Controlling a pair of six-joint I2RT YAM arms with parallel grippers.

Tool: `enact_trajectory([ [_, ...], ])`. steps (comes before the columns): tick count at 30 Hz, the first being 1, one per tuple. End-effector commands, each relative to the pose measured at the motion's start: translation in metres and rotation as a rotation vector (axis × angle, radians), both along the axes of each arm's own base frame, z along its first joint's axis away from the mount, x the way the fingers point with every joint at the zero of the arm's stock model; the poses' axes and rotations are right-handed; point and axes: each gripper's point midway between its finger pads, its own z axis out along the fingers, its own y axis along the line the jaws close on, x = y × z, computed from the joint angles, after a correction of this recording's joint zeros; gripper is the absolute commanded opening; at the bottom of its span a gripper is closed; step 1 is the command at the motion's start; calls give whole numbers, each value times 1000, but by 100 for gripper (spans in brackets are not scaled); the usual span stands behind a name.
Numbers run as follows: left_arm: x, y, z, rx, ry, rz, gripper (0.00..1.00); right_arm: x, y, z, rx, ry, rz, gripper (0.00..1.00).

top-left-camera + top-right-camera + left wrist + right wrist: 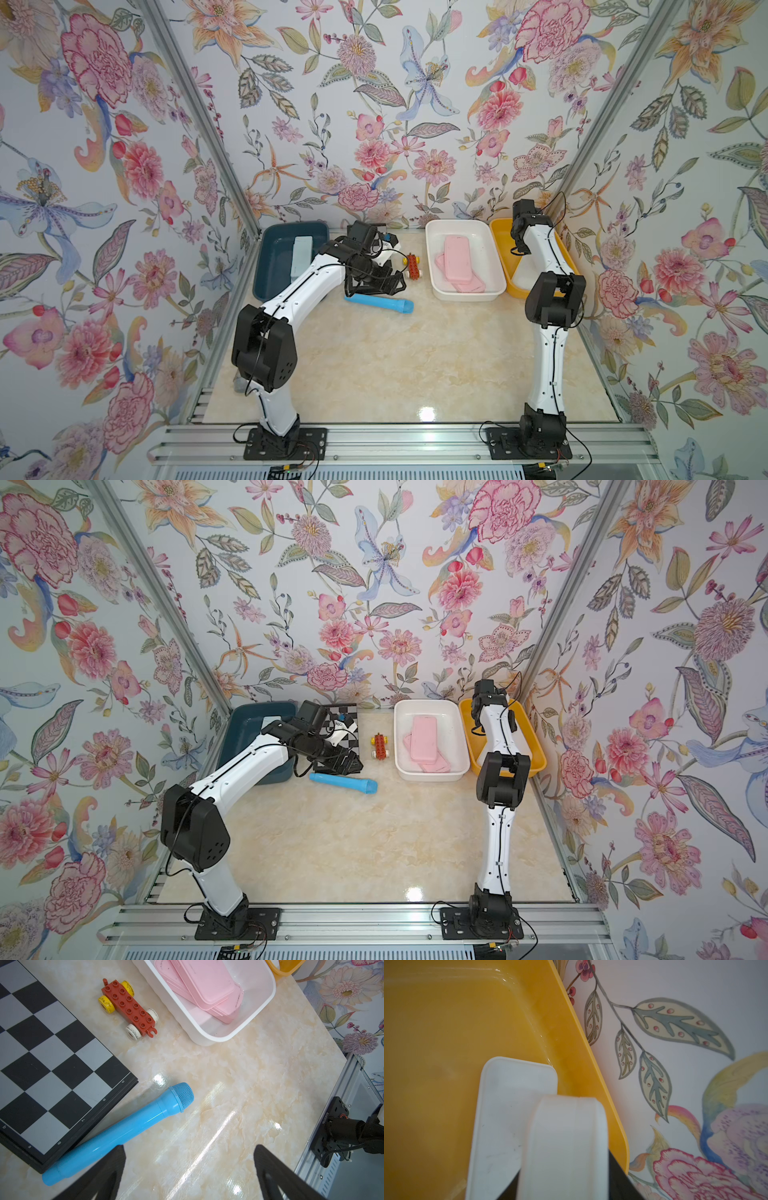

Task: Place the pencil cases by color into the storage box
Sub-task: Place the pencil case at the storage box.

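Pink pencil cases [457, 259] [424, 739] [203, 982] lie stacked in the white tray [465, 296]. A light blue pencil case [301, 255] rests in the dark blue tray [274, 257]. In the right wrist view, my right gripper [562, 1178] is opening around a white pencil case [566, 1142], on edge over the yellow tray [446, 1032] [500, 249]. Another white case [504, 1115] lies flat in that tray beside it. My left gripper [189, 1147] [374, 282] hangs open over bare tabletop, with nothing between its fingers.
A bright blue toy microphone [378, 303] [124, 1132] lies along the edge of a black-and-silver checkered board [340, 733] [41, 1064], close to the left gripper. A red brick car [412, 266] [128, 1007] sits between the board and the white tray. Floral walls enclose three sides.
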Motion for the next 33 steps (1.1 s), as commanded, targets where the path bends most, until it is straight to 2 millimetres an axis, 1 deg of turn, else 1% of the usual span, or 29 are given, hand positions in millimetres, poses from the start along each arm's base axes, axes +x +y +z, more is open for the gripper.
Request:
enact_trajectory([
  [1, 5, -2, 4, -23, 5, 4, 98, 2, -1, -20, 31, 12, -11, 52],
  [3, 5, -1, 3, -23, 5, 5, 98, 5, 0, -23, 42, -2, -11, 55],
  [7, 5, -2, 2, -22, 8, 4, 98, 16, 2, -21, 57, -55, -2, 60],
  [9, 5, -2, 2, -24, 11, 4, 98, 21, 4, -17, 59, -83, 3, 75],
  [10, 5, -2, 2, -25, 11, 3, 98, 25, 7, -14, 61, -101, 12, 99],
  [15, 5, -2, 1, -20, 11, 5, 98, 44, 18, 8, 80, -196, 48, 100],
  [21, 5, -1, 1, -17, 8, 8, 98, 63, 34, 43, 102, -315, 100, 100],
  [25, 8, 3, 1, 1, -5, 29, 98, 70, 47, 67, 194, -402, 142, 100],
  [29, 23, 24, 1, 115, -74, 139, 98, 67, 66, 86, 340, -456, 199, 100],
  [31, 37, 46, 2, 201, -122, 264, 98, 60, 79, 93, 406, -469, 235, 100],
  [32, 41, 55, 5, 232, -147, 317, 98, 55, 85, 98, 434, -483, 261, 100],
  [33, 45, 62, 8, 247, -174, 351, 98, 52, 90, 112, 450, -526, 286, 100],
])
